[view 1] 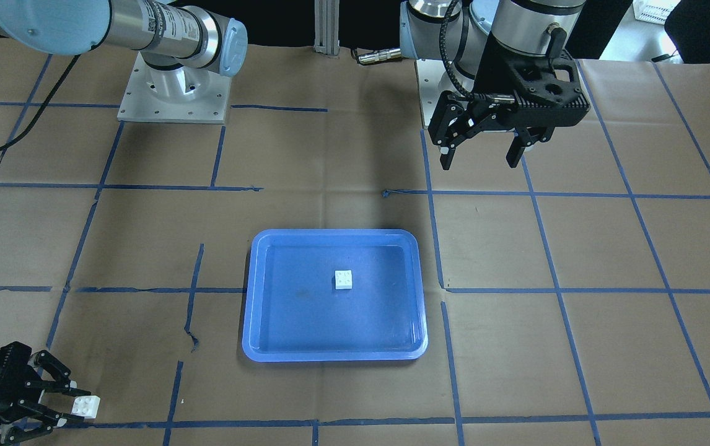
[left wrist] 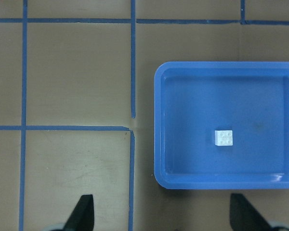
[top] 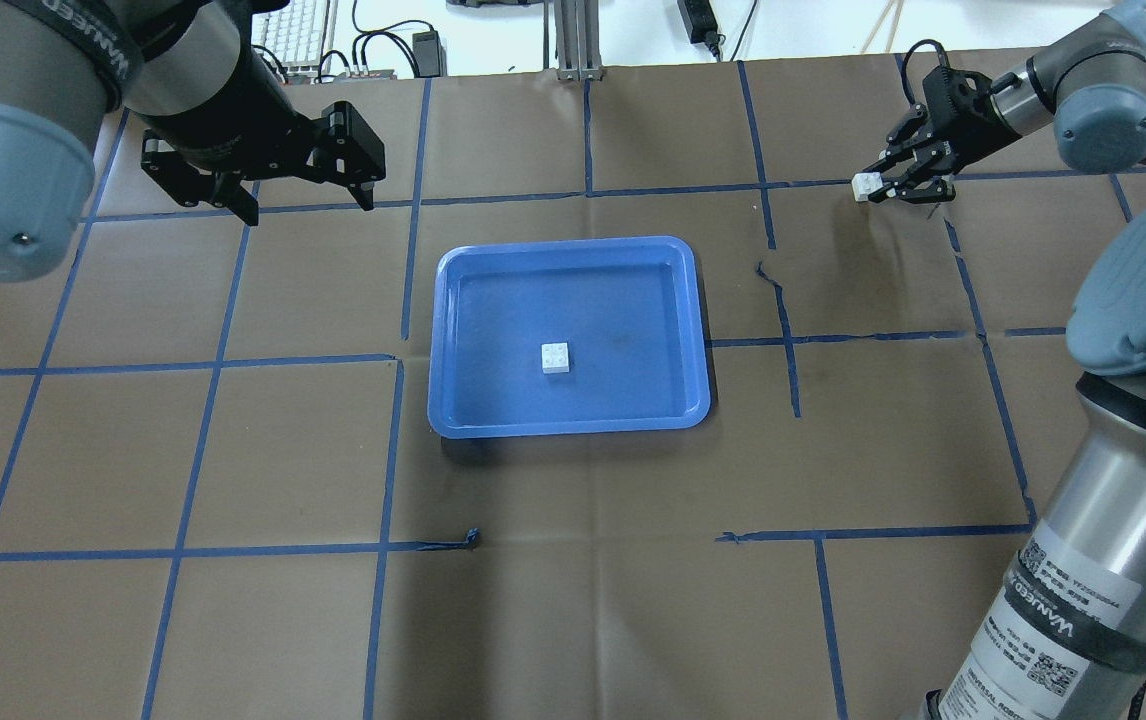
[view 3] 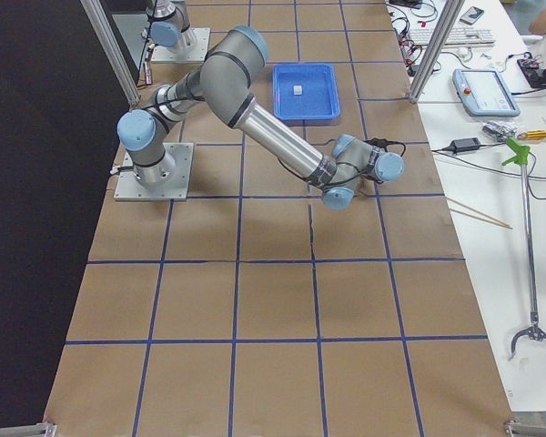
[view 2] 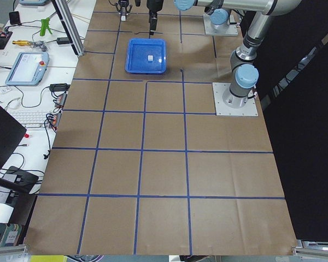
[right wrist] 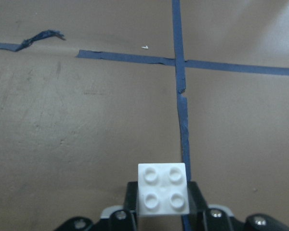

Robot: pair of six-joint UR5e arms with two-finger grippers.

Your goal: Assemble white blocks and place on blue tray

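The blue tray (top: 569, 336) lies mid-table, also in the front view (view 1: 334, 295) and the left wrist view (left wrist: 226, 125). One white block (top: 555, 357) lies studs up inside it, near its middle (view 1: 343, 280) (left wrist: 224, 137). My right gripper (top: 878, 190) is shut on the second white block (top: 867, 186) at the far right of the table, just above the paper; it also shows in the front view (view 1: 86, 406) and the right wrist view (right wrist: 163, 188). My left gripper (top: 301, 205) (view 1: 484, 160) hangs open and empty above the table, left of the tray.
Brown paper with a blue tape grid (top: 573, 540) covers the table. The arm bases (view 1: 174, 93) stand at the robot's edge. A keyboard, cables and a teach pendant (view 3: 485, 91) lie off the far edge.
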